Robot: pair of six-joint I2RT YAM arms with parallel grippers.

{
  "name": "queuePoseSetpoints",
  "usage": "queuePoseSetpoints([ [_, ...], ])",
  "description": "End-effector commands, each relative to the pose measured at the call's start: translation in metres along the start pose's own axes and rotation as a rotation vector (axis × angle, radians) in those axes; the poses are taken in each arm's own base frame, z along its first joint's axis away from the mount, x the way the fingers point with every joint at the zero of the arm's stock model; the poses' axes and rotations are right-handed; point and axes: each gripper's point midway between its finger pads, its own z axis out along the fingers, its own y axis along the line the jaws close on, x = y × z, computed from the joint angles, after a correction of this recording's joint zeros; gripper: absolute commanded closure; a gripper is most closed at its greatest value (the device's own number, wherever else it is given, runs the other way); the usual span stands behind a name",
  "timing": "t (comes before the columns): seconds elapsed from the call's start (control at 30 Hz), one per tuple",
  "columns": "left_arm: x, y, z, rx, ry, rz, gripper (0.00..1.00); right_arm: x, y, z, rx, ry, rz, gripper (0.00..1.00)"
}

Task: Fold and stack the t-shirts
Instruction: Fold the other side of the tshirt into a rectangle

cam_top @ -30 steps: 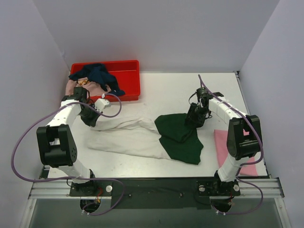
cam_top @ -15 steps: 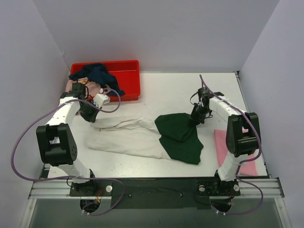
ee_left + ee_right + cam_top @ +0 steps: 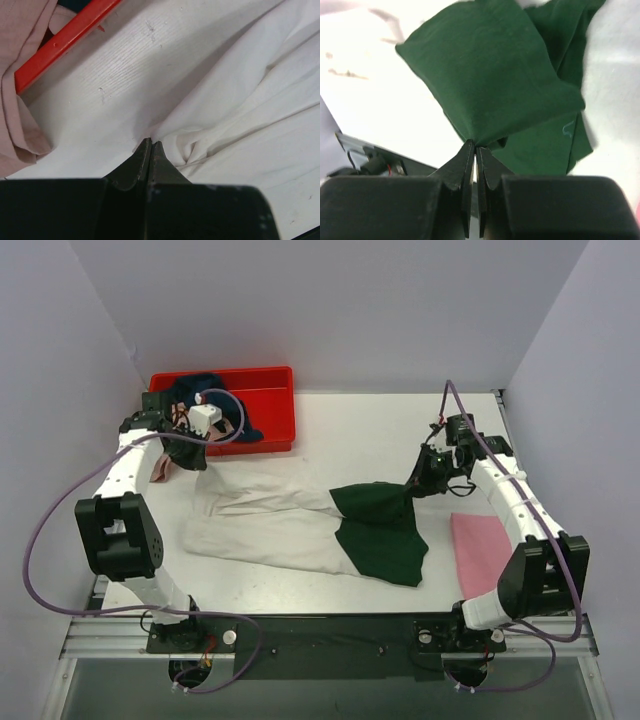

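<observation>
Top view:
- White and green t-shirt (image 3: pixel 275 528): spread crumpled across the middle of the worktop (image 3: pixel 360 430), white body to the left, dark green part to the right.
- Left tool (image 3: pixel 190 458): at the shirt's far left corner, just in front of the red crate (image 3: pixel 262 400).
- Right tool (image 3: pixel 418 486): at the green part's far right edge.
- Pink t-shirt (image 3: pixel 488 550): lies flat near the right edge, apart from the green cloth.
- Navy t-shirt (image 3: pixel 205 388): in the crate.
- Dusty pink t-shirt (image 3: pixel 160 466): hangs beside the crate's left end.

Left wrist view:
- Left tool (image 3: pixel 151 143): fingers together, clamped on a fold of white cloth (image 3: pixel 240 100).
- Crate rim (image 3: pixel 65 42) and dusty pink cloth (image 3: pixel 20 75): at the upper left.

Right wrist view:
- Right tool (image 3: pixel 472 145): fingers together, clamped on the green cloth (image 3: pixel 490 75), which is drawn up off the worktop (image 3: pixel 365 95) in a taut peak.
</observation>
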Motion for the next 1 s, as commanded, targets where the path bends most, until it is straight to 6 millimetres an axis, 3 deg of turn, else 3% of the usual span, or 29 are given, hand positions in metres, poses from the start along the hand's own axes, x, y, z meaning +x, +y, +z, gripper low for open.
queuePoseSetpoints([
  [0.0, -0.015, 0.017, -0.003, -0.010, -0.052, -0.067, 1.00, 0.055, 0.000, -0.035, -0.038, 0.160, -0.082, 1.00],
  [0.17, -0.011, 0.034, 0.004, -0.055, -0.019, -0.037, 1.00, 0.087, -0.026, -0.059, 0.008, 0.216, 0.000, 1.00],
  [0.3, -0.009, 0.051, 0.011, -0.104, 0.025, -0.025, 1.00, 0.090, -0.048, -0.067, 0.032, 0.217, 0.124, 1.00],
  [0.37, -0.008, 0.056, 0.016, -0.113, 0.041, -0.013, 1.00, 0.098, -0.049, -0.063, 0.014, 0.248, 0.138, 1.00],
  [0.5, -0.015, 0.042, 0.032, -0.066, 0.026, 0.004, 1.00, 0.102, -0.039, -0.042, -0.017, 0.299, 0.120, 1.00],
  [0.63, -0.021, 0.052, 0.046, -0.127, 0.013, -0.029, 1.00, 0.101, -0.057, -0.031, 0.073, 0.328, 0.125, 1.00],
  [0.7, -0.023, 0.058, 0.052, -0.145, 0.007, -0.041, 0.91, 0.097, -0.066, -0.028, 0.101, 0.324, 0.129, 1.00],
  [0.77, -0.025, 0.054, 0.054, -0.128, 0.005, -0.051, 0.57, 0.092, -0.067, -0.026, 0.105, 0.323, 0.117, 1.00],
  [0.8, -0.023, 0.051, 0.053, -0.116, 0.015, -0.063, 0.52, 0.092, -0.067, -0.024, 0.105, 0.329, 0.118, 1.00],
  [0.83, -0.021, 0.046, 0.051, -0.099, 0.022, -0.083, 0.40, 0.089, -0.068, -0.024, 0.110, 0.324, 0.109, 1.00],
  [0.93, -0.018, 0.038, 0.036, -0.098, 0.028, -0.114, 0.37, 0.085, -0.074, -0.023, 0.136, 0.317, 0.100, 1.00],
  [0.97, -0.009, 0.037, 0.034, -0.106, 0.047, -0.144, 0.37, 0.084, -0.075, -0.024, 0.137, 0.316, 0.096, 1.00],
])
